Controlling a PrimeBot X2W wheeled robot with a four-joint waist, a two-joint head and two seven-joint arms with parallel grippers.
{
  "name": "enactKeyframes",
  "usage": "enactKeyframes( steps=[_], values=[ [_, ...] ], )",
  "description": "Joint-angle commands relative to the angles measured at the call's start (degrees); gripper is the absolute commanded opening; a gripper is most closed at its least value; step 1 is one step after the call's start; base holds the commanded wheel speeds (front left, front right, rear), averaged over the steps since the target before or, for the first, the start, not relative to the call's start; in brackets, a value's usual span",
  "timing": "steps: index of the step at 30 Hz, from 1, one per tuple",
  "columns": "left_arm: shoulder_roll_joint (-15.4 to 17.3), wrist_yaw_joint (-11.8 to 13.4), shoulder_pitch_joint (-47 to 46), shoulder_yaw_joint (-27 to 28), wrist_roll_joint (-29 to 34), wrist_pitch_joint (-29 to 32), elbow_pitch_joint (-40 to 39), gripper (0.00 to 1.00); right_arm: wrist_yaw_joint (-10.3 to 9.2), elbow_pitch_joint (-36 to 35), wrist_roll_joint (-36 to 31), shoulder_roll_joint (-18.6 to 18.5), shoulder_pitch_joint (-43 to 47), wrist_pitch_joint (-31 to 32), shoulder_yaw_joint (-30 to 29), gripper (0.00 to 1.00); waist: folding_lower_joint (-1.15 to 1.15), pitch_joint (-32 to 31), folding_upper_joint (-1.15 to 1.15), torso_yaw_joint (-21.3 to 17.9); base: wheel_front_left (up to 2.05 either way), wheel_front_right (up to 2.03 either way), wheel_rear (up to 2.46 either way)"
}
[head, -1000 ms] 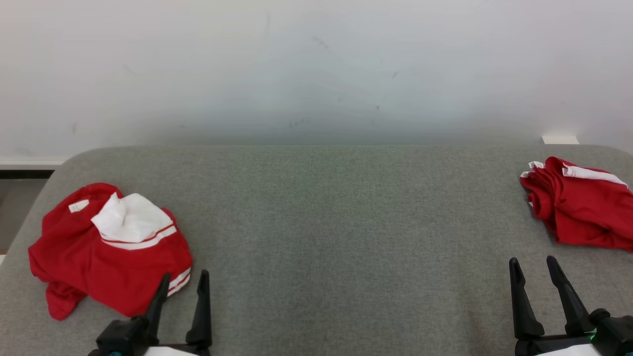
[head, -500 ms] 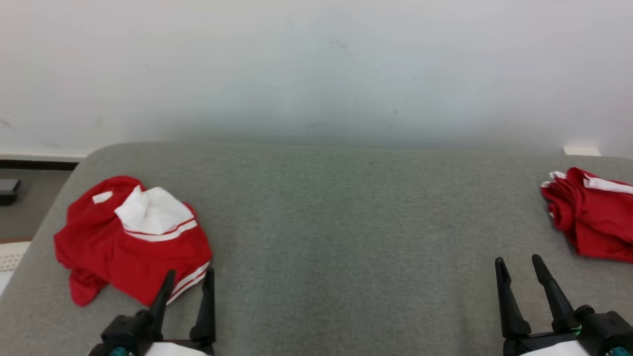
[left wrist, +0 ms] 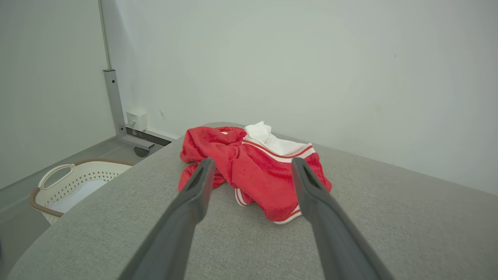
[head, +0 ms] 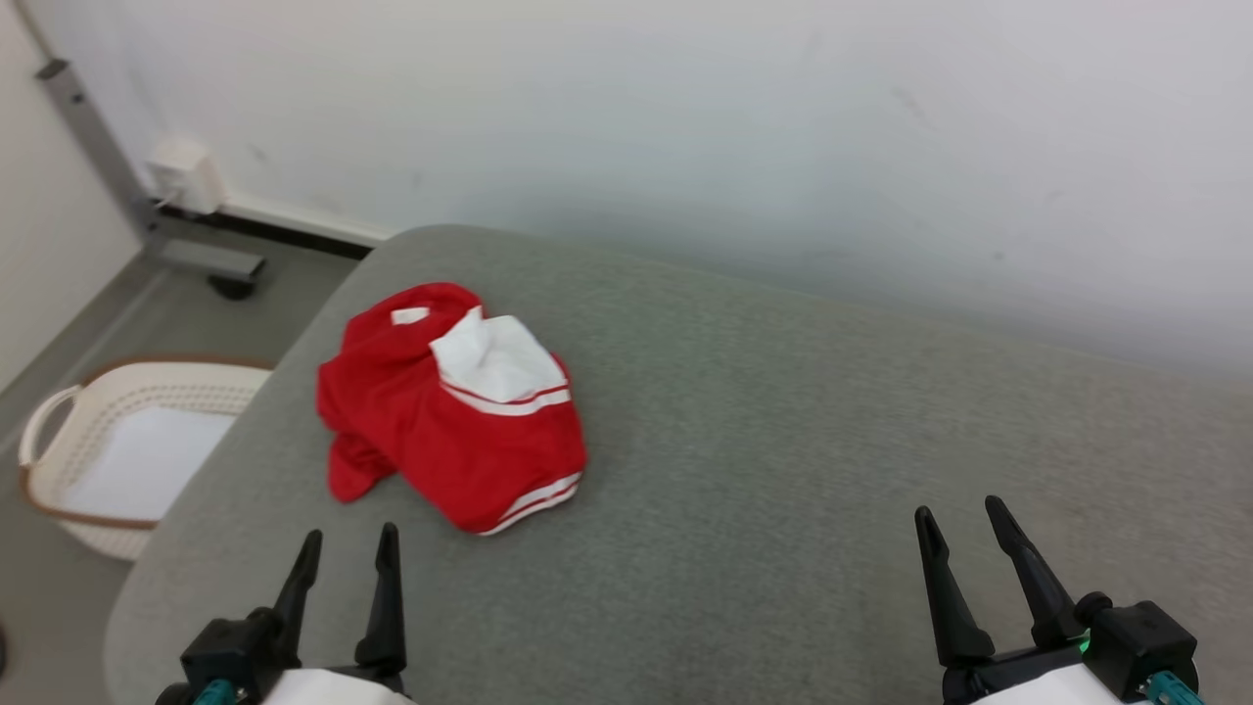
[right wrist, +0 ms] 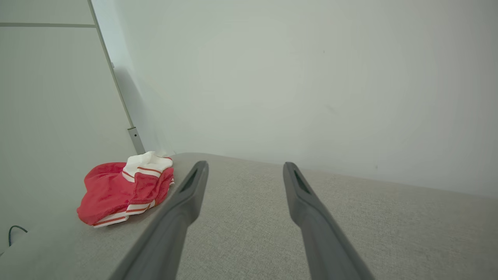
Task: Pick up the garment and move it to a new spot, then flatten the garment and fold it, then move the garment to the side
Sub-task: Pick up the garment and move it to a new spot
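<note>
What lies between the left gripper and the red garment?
Just bare grey padded surface, seen in the head view; the open left gripper sits short of the garment, not touching it.

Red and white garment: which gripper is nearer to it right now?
Left. The left gripper sits open just short of the crumpled red and white garment, not touching it. The right gripper, also open, is far off to the right across the grey padded surface.

Bare test room: grey padded table [head: 783, 441], laundry basket [head: 147, 392], white wall [head: 685, 117].
</note>
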Motion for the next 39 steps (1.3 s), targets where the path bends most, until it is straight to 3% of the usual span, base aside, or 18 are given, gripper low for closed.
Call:
enactKeyframes(
  steps=[1, 8, 15, 19, 29, 39],
  values=[
    [0.21, 0.26, -0.31, 0.48, 0.21, 0.00, 0.16, 1.00, -0.14, 0.07, 0.28, -0.10, -0.65, -0.14, 0.31, 1.00, 0.00, 0.35, 0.00, 4.00, 0.00, 0.00, 0.00],
    [0.20, 0.04, -1.44, 0.52, -0.34, 0.00, 0.62, 1.00, -0.14, -0.22, -0.01, 0.21, -1.27, -0.14, 0.16, 1.00, 0.00, 1.34, 0.00, 7.96, 0.00, 0.00, 0.00],
    [0.49, -0.70, -4.93, 1.35, -0.59, 0.01, 0.78, 1.00, -0.14, -0.89, -0.80, 0.05, -2.82, -0.14, 0.58, 1.00, 0.00, 2.92, 0.00, 6.89, 0.00, 0.00, 0.00],
    [2.60, -1.68, -9.75, 1.24, -0.95, 0.98, 3.06, 1.00, -0.14, -1.85, -1.21, 0.00, -3.94, -0.14, 0.76, 1.00, 0.00, 4.75, 0.00, 4.18, 0.00, 0.00, 0.00],
    [10.82, -3.20, -25.24, 2.59, -7.87, 15.38, 12.20, 1.00, -0.14, -4.38, -1.60, 0.35, -7.85, -0.14, 1.18, 1.00, 0.00, 12.18, 0.00, -5.77, 0.00, 0.00, 0.00],
    [16.73, -3.56, -32.78, -5.08, -15.43, 22.88, 27.81, 1.00, -0.14, -5.15, -1.50, 0.94, -11.10, -0.14, 1.08, 1.00, 0.00, 17.56, 0.00, -13.17, 0.00, 0.00, 0.00]
  ],
)
